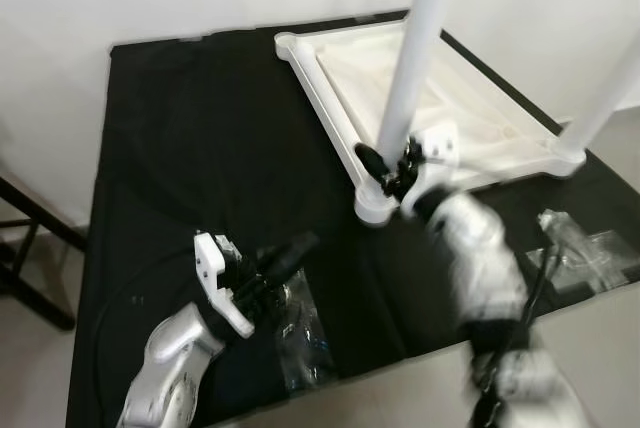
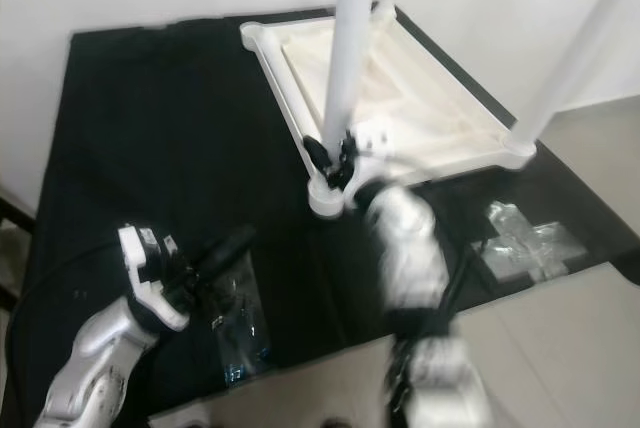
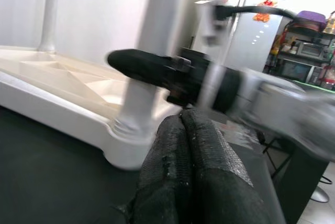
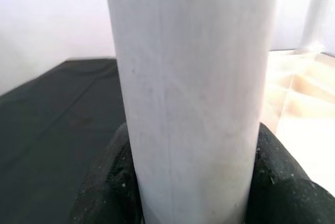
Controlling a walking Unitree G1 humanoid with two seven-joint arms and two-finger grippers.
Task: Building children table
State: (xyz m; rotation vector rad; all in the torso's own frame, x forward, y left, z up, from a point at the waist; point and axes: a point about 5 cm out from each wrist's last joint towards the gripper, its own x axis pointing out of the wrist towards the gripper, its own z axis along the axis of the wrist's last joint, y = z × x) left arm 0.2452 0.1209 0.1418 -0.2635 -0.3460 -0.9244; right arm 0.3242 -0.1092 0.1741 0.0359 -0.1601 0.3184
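Three legs stand upright on the upturned tabletop [image 1: 480, 128]. From the head, the right gripper [image 1: 388, 170] pinches the near leg [image 1: 412, 58] just above its corner socket. Left wrist: left gripper [image 3: 183, 145] pressed together, near that socket. Right wrist: fingers [image 4: 112, 182] flank the vertical leg.

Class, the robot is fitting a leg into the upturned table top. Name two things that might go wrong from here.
1. The right tool grips the leg near its base; the tall leg could tilt in its corner socket.
2. The plastic bag lies beside the shut left tool and might snag.
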